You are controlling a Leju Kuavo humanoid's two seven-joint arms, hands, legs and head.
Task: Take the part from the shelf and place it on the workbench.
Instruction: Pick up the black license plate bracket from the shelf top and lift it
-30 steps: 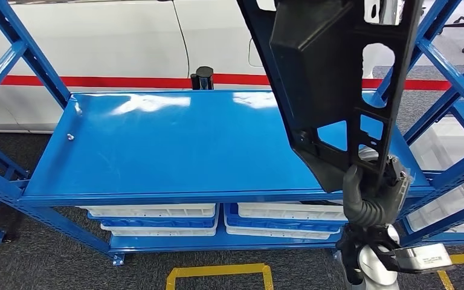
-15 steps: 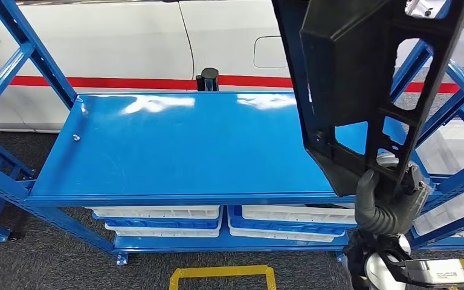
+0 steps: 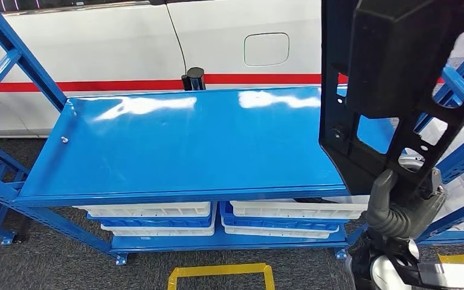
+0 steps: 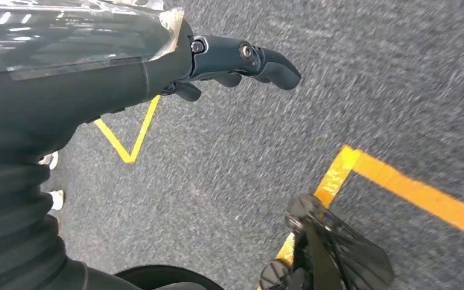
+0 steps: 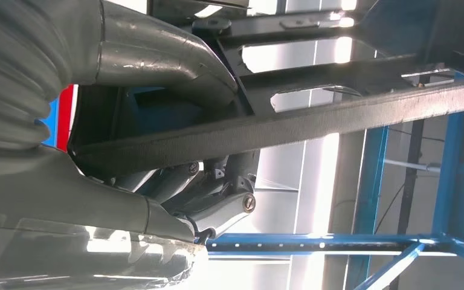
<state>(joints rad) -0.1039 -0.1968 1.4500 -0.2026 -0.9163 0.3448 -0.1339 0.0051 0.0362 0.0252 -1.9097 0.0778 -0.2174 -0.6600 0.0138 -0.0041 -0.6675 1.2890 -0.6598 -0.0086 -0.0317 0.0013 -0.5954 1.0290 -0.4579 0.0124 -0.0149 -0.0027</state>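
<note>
Right hand (image 3: 402, 205) at about 4 o'clock in the head view, gripping the lower end of the black part (image 3: 393, 90), thumb wrapped up over the bottom rail and the darker fingers closed around behind it. Part held upright and slightly tilted, raised clear above the right end of the blue shelf (image 3: 181, 145), reaching from the hand up past 1 o'clock and out of the top edge. Open cut-outs in the part's frame, with blue shelf surface visible through them.

In the right wrist view, same hand (image 5: 157, 157) clamped on a flat black bar of the part (image 5: 314, 121), thumb over one side, fingers (image 5: 217, 199) pressed against the other.

Left hand (image 4: 229, 60) hanging over grey carpet (image 4: 338, 90) with yellow floor tape (image 4: 411, 187), holding nothing, dark fingers extended, hand open; spread not clear.

White and blue trays (image 3: 157, 219) stacked on the lower level at 6 o'clock. White car body with a red stripe (image 3: 127, 82) behind the shelf at 12 o'clock. Small black post (image 3: 193, 78) at the shelf's far edge.
</note>
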